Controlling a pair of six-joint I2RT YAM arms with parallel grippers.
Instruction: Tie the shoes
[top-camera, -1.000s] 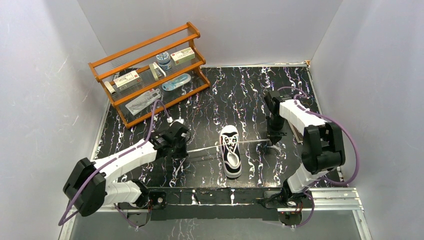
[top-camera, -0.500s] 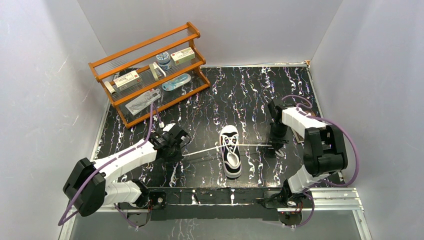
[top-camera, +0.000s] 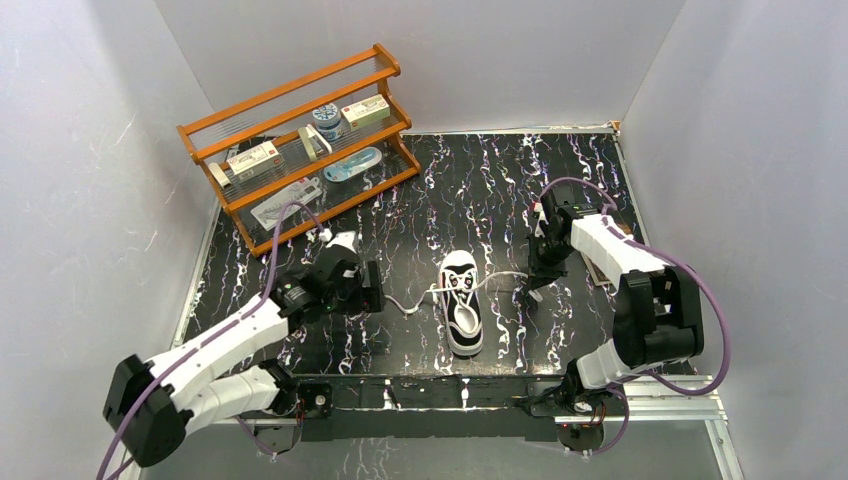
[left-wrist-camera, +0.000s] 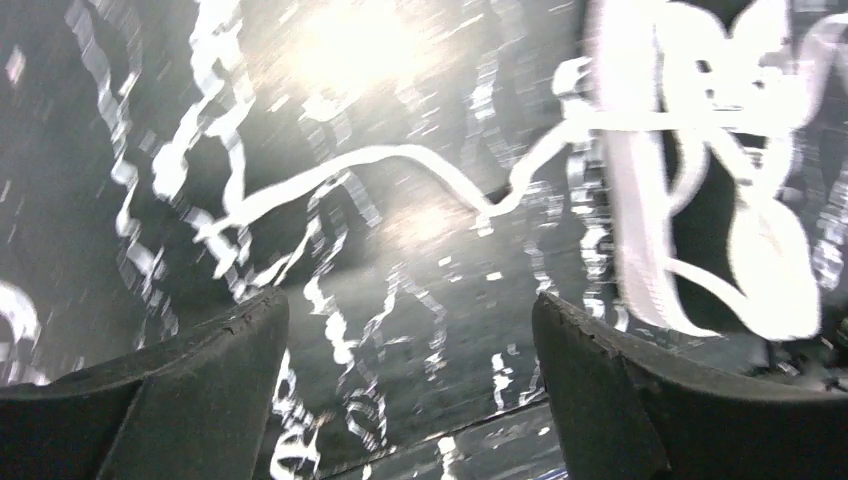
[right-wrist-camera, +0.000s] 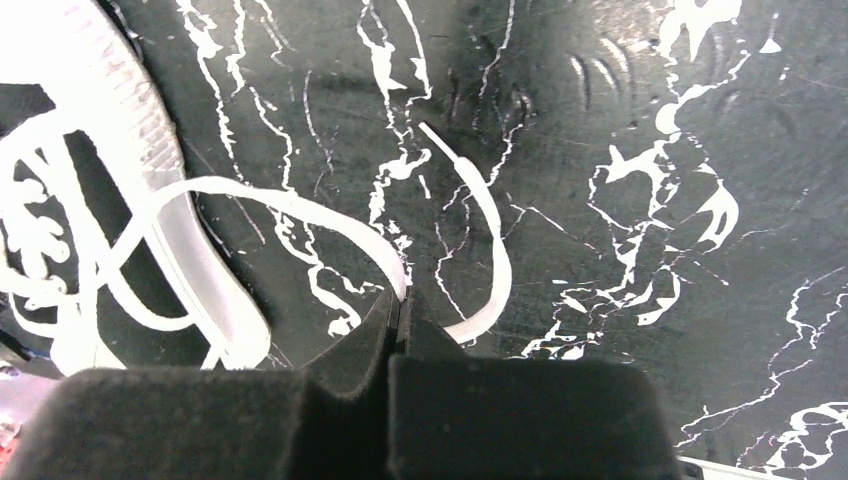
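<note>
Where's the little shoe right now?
In the top view, the shoe sits on the table near the front middle, between the left hand and the right hand.

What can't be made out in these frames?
1. Whether the shoe is knotted: too small in the top view, blurred and washed out in the left wrist view, cut by the left edge in the right wrist view.
2. Lace inside the right gripper: hidden by its fingers, right wrist view.
3. Print on the boxes in the rack: too small, top view.

A lab test cell: white panel walls (top-camera: 100, 150) box in a marbled table (top-camera: 480, 180).
</note>
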